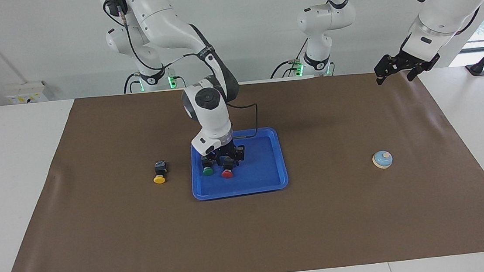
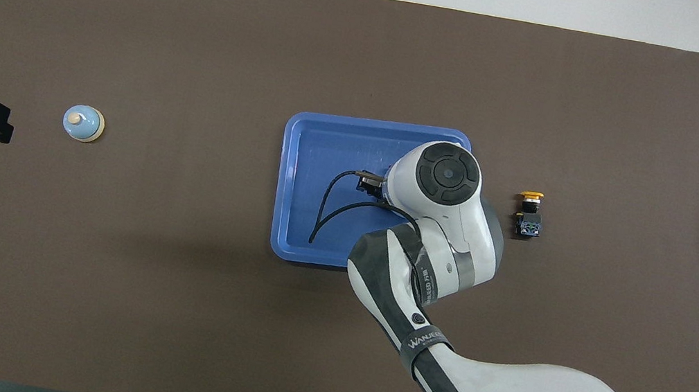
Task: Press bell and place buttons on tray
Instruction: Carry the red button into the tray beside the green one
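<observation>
The blue tray [image 1: 267,175] lies mid-table and also shows in the overhead view [image 2: 330,144]. The green button [image 1: 207,171] and the red button [image 1: 227,173] lie on it side by side. My right gripper [image 1: 225,159] is down in the tray, directly over the red button's black body; its wrist hides both buttons from above. The yellow button [image 1: 159,172] lies on the mat beside the tray, toward the right arm's end, also in the overhead view [image 2: 529,214]. The bell [image 1: 382,159] stands toward the left arm's end. My left gripper [image 1: 395,79] hangs open in the air, waiting.
A brown mat [image 1: 102,236] covers most of the white table [image 1: 8,174]. A black cable [image 2: 326,210] from the right wrist loops over the tray. The bell also shows in the overhead view [image 2: 83,123].
</observation>
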You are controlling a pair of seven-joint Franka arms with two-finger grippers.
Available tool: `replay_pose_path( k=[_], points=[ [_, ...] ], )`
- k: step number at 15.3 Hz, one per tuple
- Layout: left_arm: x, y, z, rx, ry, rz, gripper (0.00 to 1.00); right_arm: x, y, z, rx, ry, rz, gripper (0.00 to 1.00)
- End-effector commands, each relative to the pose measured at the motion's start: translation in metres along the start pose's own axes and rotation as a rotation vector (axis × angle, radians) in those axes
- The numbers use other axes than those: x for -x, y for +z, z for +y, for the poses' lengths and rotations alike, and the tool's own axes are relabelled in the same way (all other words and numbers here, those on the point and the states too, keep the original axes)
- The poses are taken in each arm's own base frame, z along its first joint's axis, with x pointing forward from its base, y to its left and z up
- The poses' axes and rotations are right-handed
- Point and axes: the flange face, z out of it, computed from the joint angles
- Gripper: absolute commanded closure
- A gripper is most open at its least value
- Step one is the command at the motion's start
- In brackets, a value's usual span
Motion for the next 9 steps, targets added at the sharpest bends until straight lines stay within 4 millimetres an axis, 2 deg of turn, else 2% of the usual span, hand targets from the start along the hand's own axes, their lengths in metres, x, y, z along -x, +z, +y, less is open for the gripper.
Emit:
replay_pose_path(
  k=[1, 5, 6, 9],
  points=[
    [0.005, -0.003, -0.001, 0.012, -0.008, 0.004, 0.0, -0.026, -0.032, 0.045, 0.008, -0.047, -0.007, 0.0],
    [0.005, -0.003, -0.001, 0.012, -0.008, 0.002, 0.0, -0.055, -0.048, 0.11, 0.011, -0.129, -0.018, 0.0],
    [0.005, -0.004, -0.001, 0.012, -0.008, 0.005, 0.0, -0.06, -0.047, 0.13, 0.013, -0.15, -0.025, 0.0],
    [0.005, -0.003, -0.001, 0.012, -0.008, 0.002, 0.0, -0.058, -0.032, 0.166, 0.018, -0.194, -0.043, 0.0]
  ],
)
